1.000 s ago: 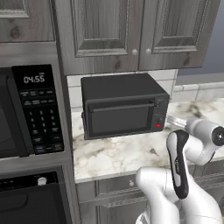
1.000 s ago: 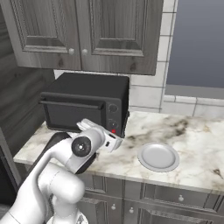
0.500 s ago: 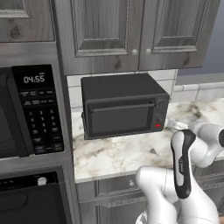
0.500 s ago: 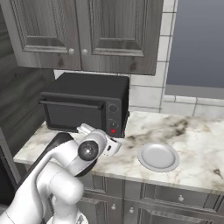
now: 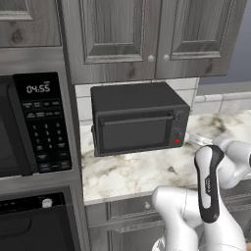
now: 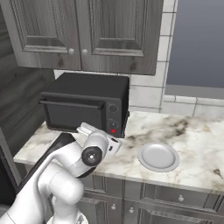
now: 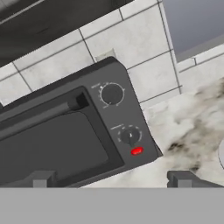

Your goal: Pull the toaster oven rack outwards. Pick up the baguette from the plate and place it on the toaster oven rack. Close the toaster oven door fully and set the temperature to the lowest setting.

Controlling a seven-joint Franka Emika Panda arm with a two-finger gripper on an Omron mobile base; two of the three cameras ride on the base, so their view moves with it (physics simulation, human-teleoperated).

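Since a second ago the arm has swung a little further right along the counter front, its wrist drifting away from the toaster oven (image 5: 138, 118) toward the plate (image 6: 158, 156); the oven, plate and base have not shifted.

The toaster oven sits on the marbled counter (image 5: 127, 172) against the tiled wall, just right of the tall cabinet that holds the microwave (image 5: 33, 125). The toaster oven door (image 5: 133, 131) is shut and upright, with its bar handle (image 5: 136, 118) running along the top edge. On the control strip at the oven's right end the hand view shows 2 round dials, the upper dial (image 7: 111, 93) above the lower dial (image 7: 130, 136), and a red light (image 7: 137, 151) below them. The rack is hidden behind the closed door.

The plate lies flat on the counter to the right of the oven, well apart from it, and nothing lies on its visible surface. I cannot see the baguette clearly anywhere.

The gripper (image 7: 112, 178) hovers in front of the oven's lower right corner, above the counter, jaws spread wide and holding nothing; its 2 fingertips (image 7: 40, 179) stand far apart.
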